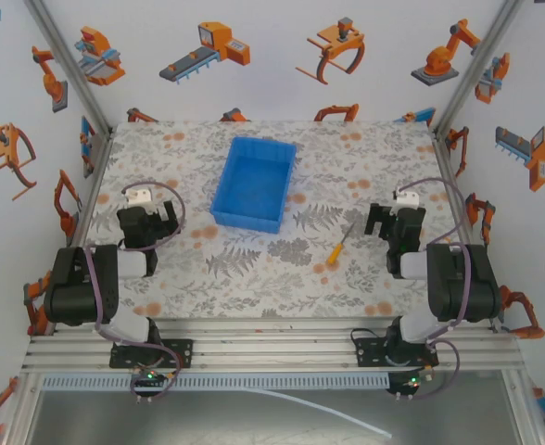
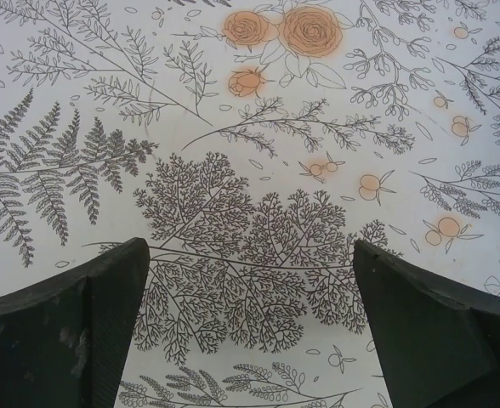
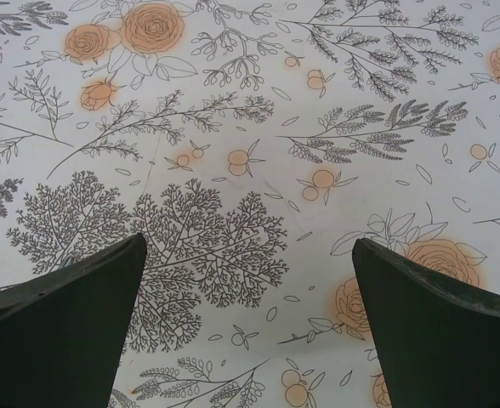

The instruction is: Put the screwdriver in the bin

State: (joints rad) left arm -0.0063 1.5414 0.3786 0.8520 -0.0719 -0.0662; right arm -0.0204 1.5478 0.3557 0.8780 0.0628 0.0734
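Top view. Blue bin [image 1: 254, 183] sits on the floral table [image 1: 254, 278], far of ctr, long axis slightly skewed. Screwdriver [image 1: 338, 244] lies flat on the table to the bin's near-right, apart from it, w/ orange handle toward near-left and shaft tip toward far-right. L gripper [image 1: 148, 211] is at the left, approx. level w/ the bin's near wall. R gripper [image 1: 394, 219] is at the right, just beside the screwdriver tip, not touching. Both point down, jaws parted. Arm bases are bolted to the alu rail [image 1: 272, 354] at the near edge. Walls [image 1: 272, 74] carry orange robot prints.
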